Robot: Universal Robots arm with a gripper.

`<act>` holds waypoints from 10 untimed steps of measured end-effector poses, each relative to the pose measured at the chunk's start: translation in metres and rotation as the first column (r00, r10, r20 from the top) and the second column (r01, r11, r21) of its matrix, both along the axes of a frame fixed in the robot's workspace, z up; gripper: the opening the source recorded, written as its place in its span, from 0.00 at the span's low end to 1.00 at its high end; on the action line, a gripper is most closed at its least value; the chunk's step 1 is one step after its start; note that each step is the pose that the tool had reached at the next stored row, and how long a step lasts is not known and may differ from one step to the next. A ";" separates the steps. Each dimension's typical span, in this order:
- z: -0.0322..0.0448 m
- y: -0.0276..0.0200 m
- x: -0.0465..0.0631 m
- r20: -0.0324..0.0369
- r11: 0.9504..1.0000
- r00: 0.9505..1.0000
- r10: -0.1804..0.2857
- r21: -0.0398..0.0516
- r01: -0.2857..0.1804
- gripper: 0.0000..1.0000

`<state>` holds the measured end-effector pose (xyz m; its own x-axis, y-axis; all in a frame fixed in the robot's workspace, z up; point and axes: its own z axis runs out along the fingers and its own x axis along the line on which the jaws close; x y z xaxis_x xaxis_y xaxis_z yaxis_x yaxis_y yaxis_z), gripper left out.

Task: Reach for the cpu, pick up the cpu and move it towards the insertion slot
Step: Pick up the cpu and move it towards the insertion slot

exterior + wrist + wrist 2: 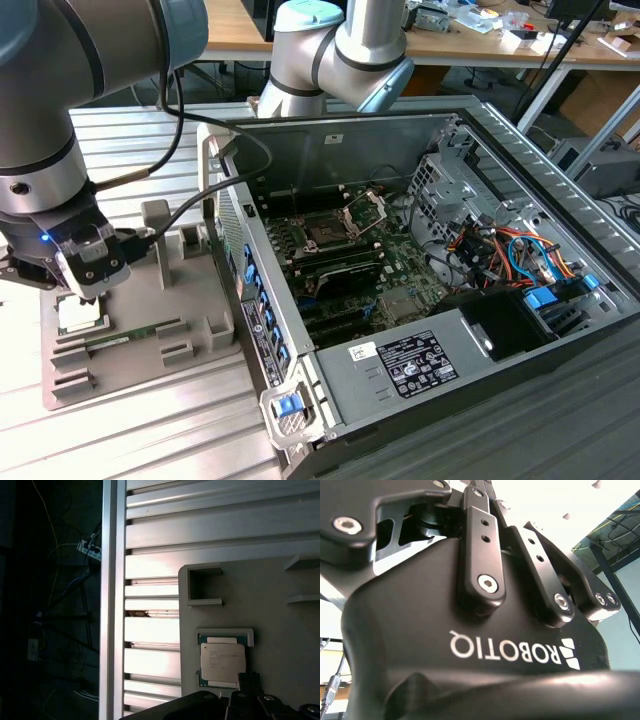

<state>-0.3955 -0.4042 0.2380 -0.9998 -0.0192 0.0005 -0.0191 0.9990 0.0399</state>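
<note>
Exterior view, starting out past the computer case (400, 130) on the exterior view's left: gripper (88, 292) pointing down, right above the cpu (80, 316). Squeezed shut; touching or not: cannot tell. Cpu lying flat in its pocket on the grey holder (150, 300), well outside the case. Green memory stick (122, 340) on the same holder, a bit nearer the case. Holder and case both on the ribbed metal worktop (150, 440). Inside the case, near the middle of the green board (400, 270): insertion slot (326, 232), dark square with a silver frame. Deeper in the case, toward the exterior view's right: orange and blue wires (520, 245). First wrist view: cpu (222, 662) with its silvery top up, a dark gripper part over one corner.
</note>
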 end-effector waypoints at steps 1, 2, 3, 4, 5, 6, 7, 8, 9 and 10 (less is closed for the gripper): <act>-0.0001 0.0000 0.000 0.000 1.000 1.000 0.000 0.000 0.000 0.11; -0.0002 0.0000 0.000 0.000 1.000 1.000 0.000 0.000 0.000 0.11; -0.0004 0.0000 0.000 0.000 1.000 1.000 0.000 0.000 0.000 0.11; -0.0005 0.0000 0.000 0.000 1.000 1.000 0.000 0.000 0.000 0.11; -0.0006 0.0000 0.000 0.000 1.000 1.000 0.000 0.000 0.000 0.11; -0.0007 0.0000 0.000 0.000 1.000 1.000 0.000 0.000 0.000 0.11; -0.0008 0.0000 -0.001 0.000 1.000 1.000 0.000 0.000 0.000 0.11; -0.0008 0.0000 -0.001 0.000 1.000 1.000 0.000 0.000 0.000 0.11; -0.0009 0.0000 -0.001 0.000 1.000 1.000 0.000 0.000 0.000 0.11; -0.0009 0.0001 -0.002 0.000 1.000 1.000 0.000 0.000 0.000 0.11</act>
